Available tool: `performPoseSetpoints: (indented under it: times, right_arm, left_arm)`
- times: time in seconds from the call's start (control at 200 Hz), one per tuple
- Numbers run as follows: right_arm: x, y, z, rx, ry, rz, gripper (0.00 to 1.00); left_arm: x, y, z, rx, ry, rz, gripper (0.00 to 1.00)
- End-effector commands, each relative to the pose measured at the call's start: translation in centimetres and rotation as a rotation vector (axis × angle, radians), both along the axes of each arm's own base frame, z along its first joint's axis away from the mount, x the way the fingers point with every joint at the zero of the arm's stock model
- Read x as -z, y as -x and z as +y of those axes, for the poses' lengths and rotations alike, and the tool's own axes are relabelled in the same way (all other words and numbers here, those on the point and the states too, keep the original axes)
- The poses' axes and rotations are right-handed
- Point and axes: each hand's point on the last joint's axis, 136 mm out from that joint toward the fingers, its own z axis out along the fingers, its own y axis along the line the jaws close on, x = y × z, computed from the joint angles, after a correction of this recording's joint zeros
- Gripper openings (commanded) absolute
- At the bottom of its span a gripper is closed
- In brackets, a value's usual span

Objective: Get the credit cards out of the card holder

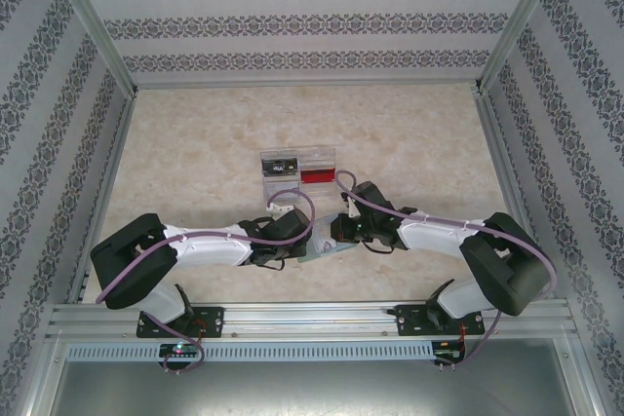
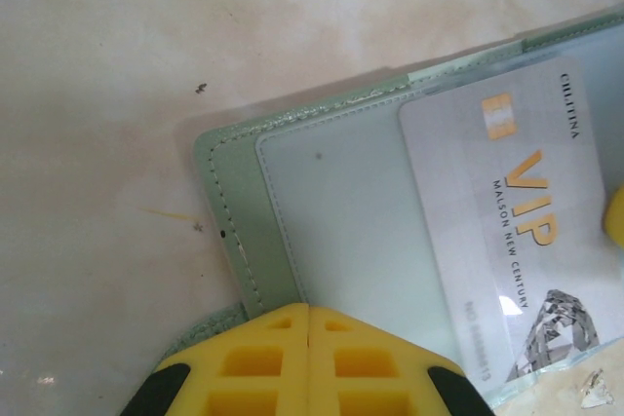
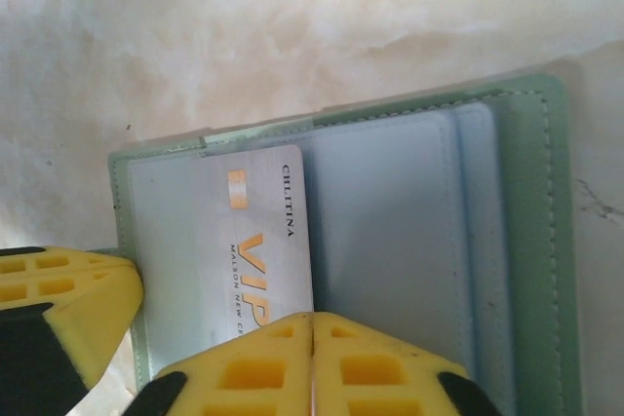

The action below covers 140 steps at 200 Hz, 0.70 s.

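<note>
The card holder (image 1: 330, 246) lies open on the table between the two arms, grey-green (image 2: 234, 211) with pale blue-grey pockets (image 3: 390, 231). A silver credit card marked VIP (image 2: 497, 231) (image 3: 261, 241) lies on its inner pocket. My left gripper (image 2: 309, 307) is shut, its yellow tips resting on the holder's inner edge by the stitched border. My right gripper (image 3: 312, 317) is shut too, its tips down at the silver card's long edge. Each gripper's yellow finger shows at the side of the other's wrist view.
A clear plastic divided tray (image 1: 327, 155) stands just beyond the grippers, holding a red card (image 1: 317, 177) and a dark card (image 1: 283, 168). Marbled table (image 1: 195, 153) spreads around, fenced by aluminium rails and patterned walls.
</note>
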Motion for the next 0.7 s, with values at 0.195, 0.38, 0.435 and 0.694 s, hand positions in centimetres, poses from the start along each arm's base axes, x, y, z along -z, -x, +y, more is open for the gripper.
performPoseSetpoints:
  times: [0.195,0.38,0.435,0.694]
  right_arm:
    - [-0.5,-0.7,0.5,-0.034,-0.017,-0.030,0.26]
    - [0.3,-0.8,0.9,-0.045,-0.018,-0.003,0.25]
    - [0.5,-0.7,1.0,-0.050,-0.020,0.005,0.25]
    - [0.4,-0.6,0.7,-0.040,-0.022,0.005,0.03]
  left_arm:
    - [1.2,0.4,0.9,-0.010,-0.061,0.047,0.00]
    - [1.1,0.4,1.0,-0.010,-0.058,0.045,0.00]
    - [1.1,0.4,0.9,-0.010,-0.057,0.043,0.00]
    - [1.2,0.4,1.0,-0.008,-0.058,0.044,0.00]
